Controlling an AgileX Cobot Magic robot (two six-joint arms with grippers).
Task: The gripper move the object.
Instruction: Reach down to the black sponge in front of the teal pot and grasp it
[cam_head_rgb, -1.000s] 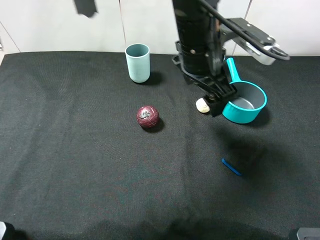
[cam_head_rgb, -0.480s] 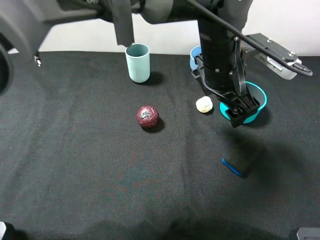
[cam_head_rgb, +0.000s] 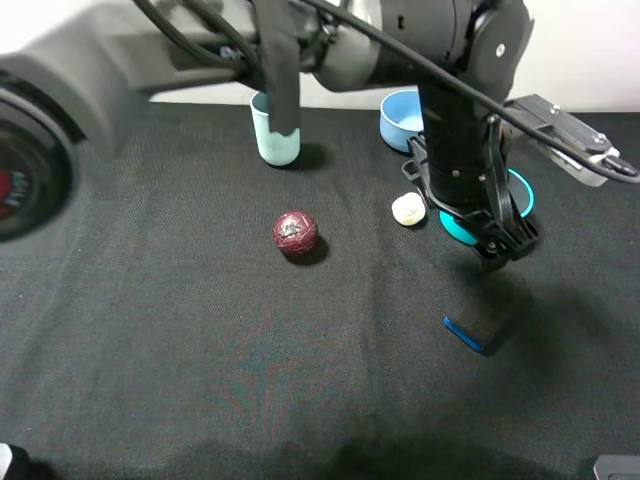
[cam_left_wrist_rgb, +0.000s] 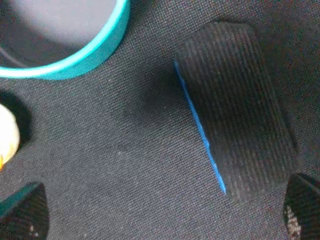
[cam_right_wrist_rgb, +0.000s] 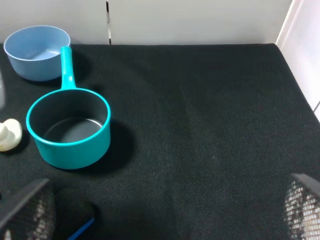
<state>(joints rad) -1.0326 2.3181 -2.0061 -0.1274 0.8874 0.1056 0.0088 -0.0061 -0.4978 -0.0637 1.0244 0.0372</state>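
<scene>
Meanwhile, the dark grey-black left hand (cam_head_rgb: 503, 247) had swung toward five o'clock past the teal saucepan (cam_head_rgb: 522, 192), poised wide open and empty over the ungrasped flat black-topped blue sponge (cam_head_rgb: 470, 328).

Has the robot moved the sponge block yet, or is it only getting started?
Only starting. Done: the left gripper hangs over the sponge. In hand: its fingers are open, nothing gripped. Left: grab, lift and move it; the sponge lies flat on the black cloth.
</scene>
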